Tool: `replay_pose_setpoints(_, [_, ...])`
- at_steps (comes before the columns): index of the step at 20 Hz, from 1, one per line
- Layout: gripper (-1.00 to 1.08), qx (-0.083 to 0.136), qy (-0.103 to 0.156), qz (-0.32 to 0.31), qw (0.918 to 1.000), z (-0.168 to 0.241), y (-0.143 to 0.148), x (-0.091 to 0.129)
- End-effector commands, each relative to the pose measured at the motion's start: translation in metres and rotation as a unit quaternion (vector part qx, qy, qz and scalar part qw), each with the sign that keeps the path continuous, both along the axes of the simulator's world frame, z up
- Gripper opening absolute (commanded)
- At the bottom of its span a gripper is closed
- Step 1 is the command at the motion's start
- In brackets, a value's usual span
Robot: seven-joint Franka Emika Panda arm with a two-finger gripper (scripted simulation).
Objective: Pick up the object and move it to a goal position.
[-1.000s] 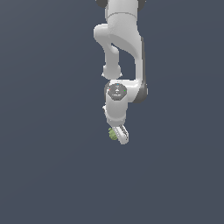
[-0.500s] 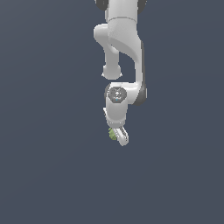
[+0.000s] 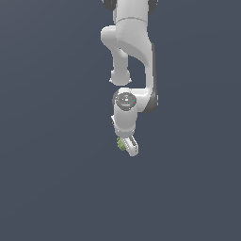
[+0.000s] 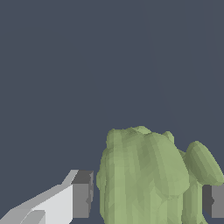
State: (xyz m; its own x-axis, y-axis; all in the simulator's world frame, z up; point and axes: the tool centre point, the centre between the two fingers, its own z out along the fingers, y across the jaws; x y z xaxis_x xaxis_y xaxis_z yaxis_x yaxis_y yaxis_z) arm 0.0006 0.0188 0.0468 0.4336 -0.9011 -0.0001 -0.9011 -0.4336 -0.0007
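Flat slate-grey fills everything behind the robot, with no edge, seam or shadow line to tell a tabletop from a wall. From the exterior view, the white arm (image 3: 128, 52) comes down from the upper edge, bends through a rounded joint and ends in a wrist that points downward.

At the bottom of that wrist sits the claw (image 3: 127, 146), and the object (image 3: 121, 144) shows as a small light-green lump at its tip, peeking out on the exterior view's left side of the white finger. It sits tucked against the claw, with plain grey all round it.

The wrist view brings it close. There the object (image 4: 146, 175) is bumpy and lobed, pale green, with a separate leaf-like lobe off to one side. It fills the space between the two fingers (image 4: 81, 199); the dark pad of one stands just beside one flank of the lump, and the other pad shows just beyond the leafy lobe. The claw (image 4: 146, 202) is still open around the object, not yet pinching it between the pads.
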Motion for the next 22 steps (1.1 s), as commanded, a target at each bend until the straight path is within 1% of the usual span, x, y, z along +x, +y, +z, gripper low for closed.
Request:
replay_pose_setpoints(1, [-1.00, 0.000, 0.000, 0.000, 1.0000, 0.004, 0.000, -0.001])
replay_pose_setpoints(8, [-1.00, 0.000, 0.000, 0.000, 1.0000, 0.029, 0.001, -0.013])
replay_pose_setpoints(17, [-1.00, 0.001, 0.000, 0.000, 1.0000, 0.088, 0.003, -0.037])
replay_pose_setpoints(22, [-1.00, 0.000, 0.000, 0.000, 1.0000, 0.112, 0.004, -0.046])
